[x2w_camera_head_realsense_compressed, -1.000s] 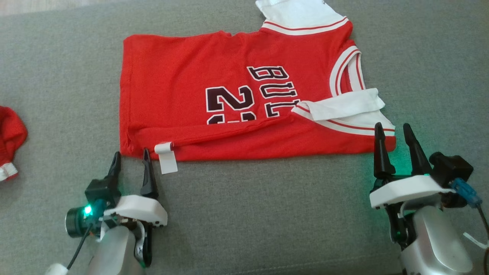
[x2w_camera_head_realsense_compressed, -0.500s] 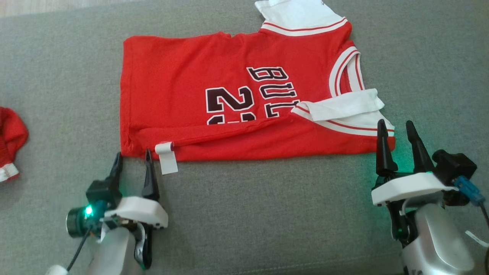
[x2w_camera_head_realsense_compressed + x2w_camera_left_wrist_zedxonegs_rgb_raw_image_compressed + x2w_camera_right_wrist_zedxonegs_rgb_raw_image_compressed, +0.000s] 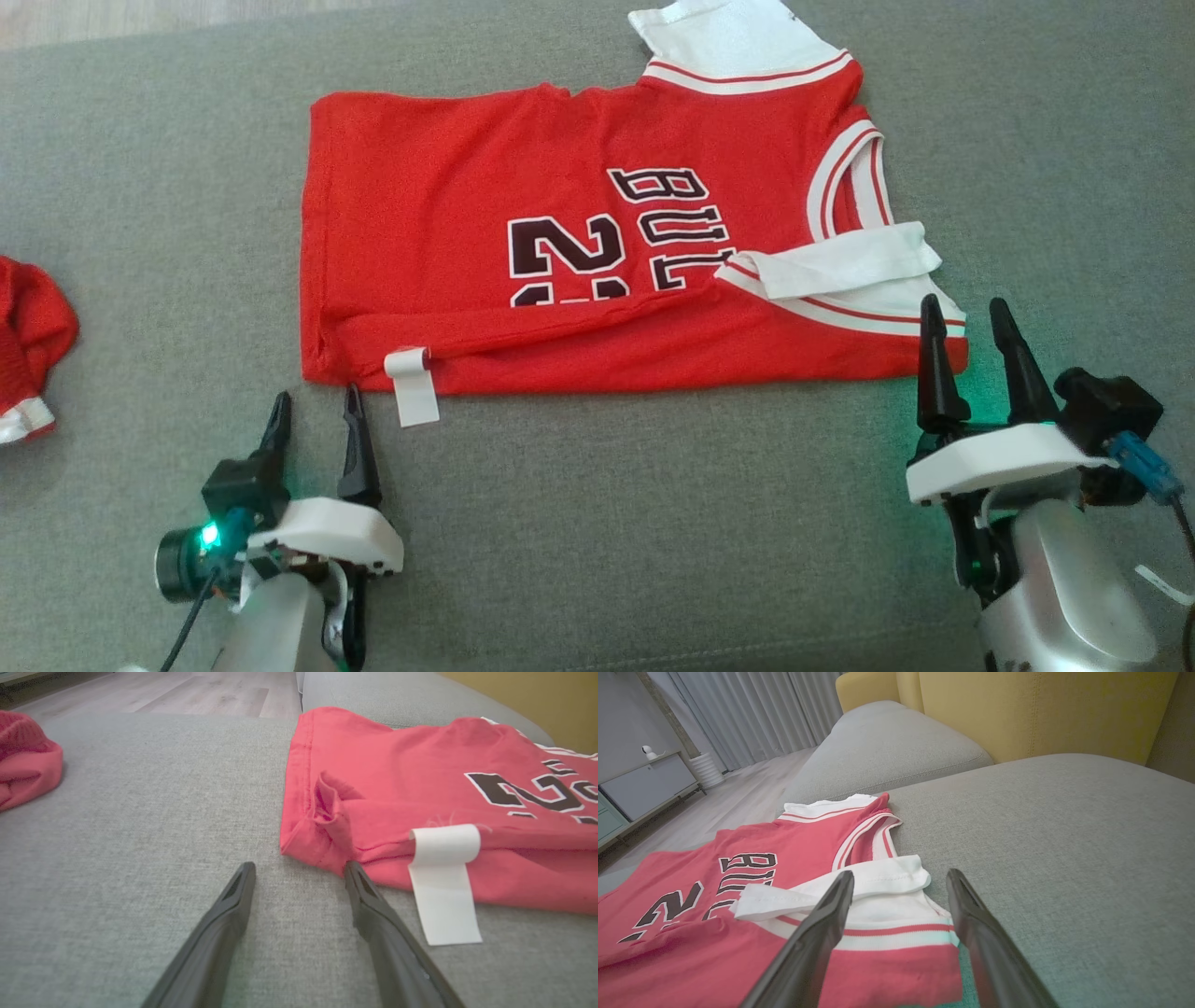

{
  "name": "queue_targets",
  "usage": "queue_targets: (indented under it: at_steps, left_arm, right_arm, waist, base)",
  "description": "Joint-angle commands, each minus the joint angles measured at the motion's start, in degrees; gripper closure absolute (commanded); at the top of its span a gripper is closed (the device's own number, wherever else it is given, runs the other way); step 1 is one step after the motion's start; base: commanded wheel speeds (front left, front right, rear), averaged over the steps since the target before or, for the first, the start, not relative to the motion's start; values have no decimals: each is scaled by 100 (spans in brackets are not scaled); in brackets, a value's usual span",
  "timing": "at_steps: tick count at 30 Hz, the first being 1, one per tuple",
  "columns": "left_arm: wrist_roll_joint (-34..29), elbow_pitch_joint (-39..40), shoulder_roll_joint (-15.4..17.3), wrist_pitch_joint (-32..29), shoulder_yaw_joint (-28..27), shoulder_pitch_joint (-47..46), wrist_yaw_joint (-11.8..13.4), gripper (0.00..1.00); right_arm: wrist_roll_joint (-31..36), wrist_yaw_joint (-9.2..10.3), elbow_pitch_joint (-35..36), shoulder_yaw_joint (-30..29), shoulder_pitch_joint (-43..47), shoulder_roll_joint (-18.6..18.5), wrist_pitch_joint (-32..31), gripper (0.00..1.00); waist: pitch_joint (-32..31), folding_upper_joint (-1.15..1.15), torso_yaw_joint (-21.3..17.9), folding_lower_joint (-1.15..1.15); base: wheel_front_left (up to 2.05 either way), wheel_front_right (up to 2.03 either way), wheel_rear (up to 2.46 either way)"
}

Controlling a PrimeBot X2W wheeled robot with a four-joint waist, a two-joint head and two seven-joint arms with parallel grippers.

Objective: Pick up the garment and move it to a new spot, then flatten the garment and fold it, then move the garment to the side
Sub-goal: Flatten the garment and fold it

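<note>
Red basketball jersey (image 3: pixel 560 271), part-folded, flat on grey sofa cushion (image 3: pixel 597 523); left gripper (image 3: pixel 317 393) and right gripper (image 3: pixel 962 302) both open at its near corners. Right wrist view adds yellow backrest (image 3: pixel 1017 709).

Left hand (image 3: pixel 317 394) and right hand (image 3: pixel 962 302) share black fingers (image 3: pixel 936 392), white plates (image 3: pixel 999 462), silver forearms (image 3: pixel 1074 597)
</note>
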State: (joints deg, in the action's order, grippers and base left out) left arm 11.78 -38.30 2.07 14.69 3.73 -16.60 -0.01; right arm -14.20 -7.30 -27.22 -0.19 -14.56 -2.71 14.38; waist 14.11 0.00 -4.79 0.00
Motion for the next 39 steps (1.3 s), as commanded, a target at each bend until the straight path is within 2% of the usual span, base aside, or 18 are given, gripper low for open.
queue_targets:
  at_steps: [1, 14, 21, 22, 23, 24, 32, 39]
  left_arm:
    - [-35, 105, 81, 30, -183, -99, 7, 0]
    - [-66, 18, 81, 30, -370, -379, -42, 0]
    - [-92, -479, 81, 30, -285, -593, -271, 0]
    - [-65, -561, 81, 30, -299, -629, -289, 25]
    - [-43, -659, 81, 30, -290, -659, -318, 65]
    - [-8, -754, 81, 30, -269, -683, -363, 100]
    - [191, -1035, 81, 30, -170, -757, -505, 100]
    - [268, -872, 81, 30, -88, -671, -492, 100]
  right_arm:
    - [-32, -19, 142, 154, -44, -17, 62, 0]
    - [-60, -19, 145, 146, -91, -17, 62, 0]
    - [-72, -19, 134, 180, -147, -17, 62, 0]
    - [-64, -19, 123, 167, -146, -17, 62, 0]
    - [-49, -19, 106, 148, -143, -17, 62, 0]
    - [-27, -19, 76, 116, -135, -17, 62, 0]
    - [172, -19, -394, -151, -32, -17, 62, 0]
    - [-5, -19, -1275, 160, -223, -17, 62, 0]
  waist:
    - [10, 0, -8, 0]
    - [98, 0, -75, 0]
    - [148, 0, -149, 0]
    - [148, 0, -163, 0]
    - [147, 0, -178, 0]
    - [143, 0, -191, 0]
    - [80, 0, -188, 0]
    - [51, 0, -94, 0]
  base:
    - [0, 0, 0]
    - [0, 0, 0]
    - [0, 0, 0]
    - [0, 0, 0]
    - [0, 0, 0]
    - [0, 0, 0]
    - [0, 0, 0]
    - [0, 0, 0]
